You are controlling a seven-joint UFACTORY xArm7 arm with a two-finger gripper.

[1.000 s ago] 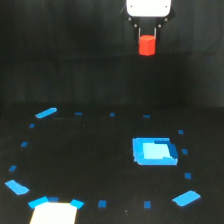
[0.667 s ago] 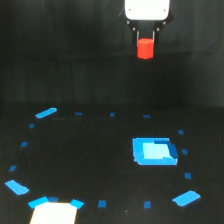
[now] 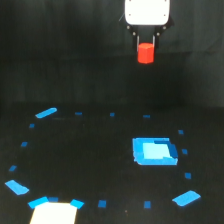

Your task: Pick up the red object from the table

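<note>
The red object [image 3: 145, 53] hangs high above the table [image 3: 90, 150], well apart from it, near the top of the exterior view. The gripper [image 3: 145, 46] is clamped on it: two thin dark fingers [image 3: 137, 41] come down from the white gripper body and press on the upper sides of the piece, while its lower part sticks out free below them.

I judge the piece to be light, because it is small and narrower than the white body above it. It looks stiff and matte, so it should not squash under the pinch, and the surface is probably not very slippery. It does not look fragile. The hold is on the upper half only, so a sudden move could let it slide down. Whether the sides under the fingers are flat or round I cannot tell

On the table below lie a blue square patch [image 3: 154, 151], small blue tape marks and a white patch [image 3: 54, 213]
</note>
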